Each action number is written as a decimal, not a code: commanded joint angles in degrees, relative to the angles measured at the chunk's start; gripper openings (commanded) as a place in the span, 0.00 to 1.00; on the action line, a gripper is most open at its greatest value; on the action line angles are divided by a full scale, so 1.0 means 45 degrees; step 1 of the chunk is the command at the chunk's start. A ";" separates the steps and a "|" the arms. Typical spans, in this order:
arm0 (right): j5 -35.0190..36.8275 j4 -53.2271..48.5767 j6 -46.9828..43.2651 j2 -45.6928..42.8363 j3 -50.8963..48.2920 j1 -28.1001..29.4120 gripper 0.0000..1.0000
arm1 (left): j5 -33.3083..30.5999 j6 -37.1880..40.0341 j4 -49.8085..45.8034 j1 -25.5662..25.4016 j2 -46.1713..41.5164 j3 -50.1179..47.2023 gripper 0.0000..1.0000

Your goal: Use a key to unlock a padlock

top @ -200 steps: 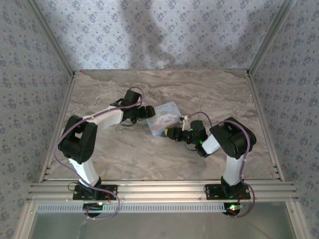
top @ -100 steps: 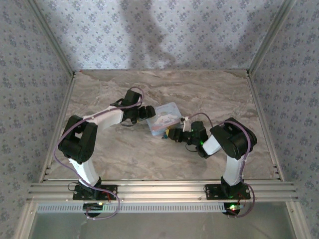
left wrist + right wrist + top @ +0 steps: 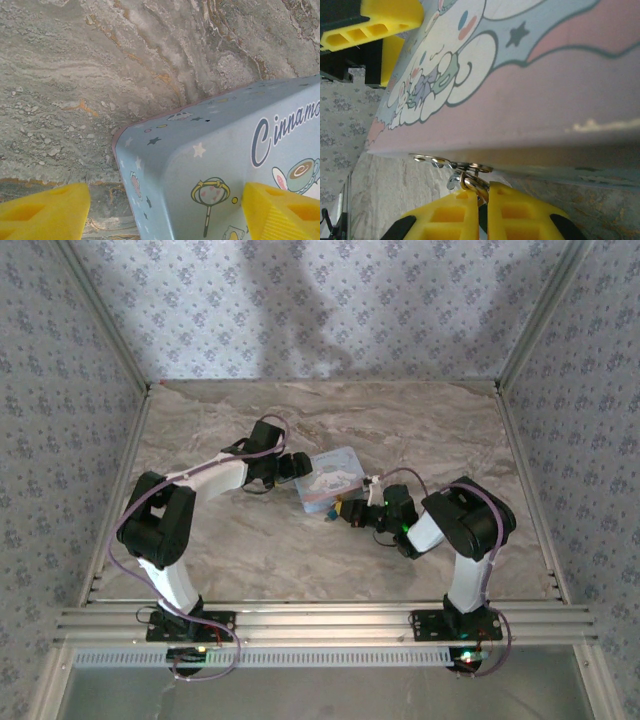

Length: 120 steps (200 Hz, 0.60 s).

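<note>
Two claws: left claw (image 3: 162,212) spread at "Cinnamo" tin (image 3: 210,150), right claw (image 3: 483,196) pinching padlock (image 3: 473,185)

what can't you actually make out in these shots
- padlock: too small from the top; right wrist view gives just silvery links under the tin's edge
- key: doesn't show in any view
- tin: cut off by the left wrist frame

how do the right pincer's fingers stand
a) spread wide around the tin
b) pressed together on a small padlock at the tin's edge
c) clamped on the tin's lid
b: the right pincer has its yellow fingers side by side, nipping the padlock at the edge of the tin.
</note>
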 commanded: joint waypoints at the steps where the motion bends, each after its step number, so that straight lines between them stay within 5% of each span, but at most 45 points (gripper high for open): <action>1: 0.0204 0.0171 0.0108 -0.0435 -0.0039 -0.0045 0.09 | -0.0334 0.0031 -0.1282 -0.0134 0.0177 -0.0505 0.79; 120: 0.0729 -0.0016 0.0564 -0.1025 -0.0025 -0.0302 0.04 | -0.0342 0.0088 -0.1242 -0.0144 0.0159 -0.0623 0.79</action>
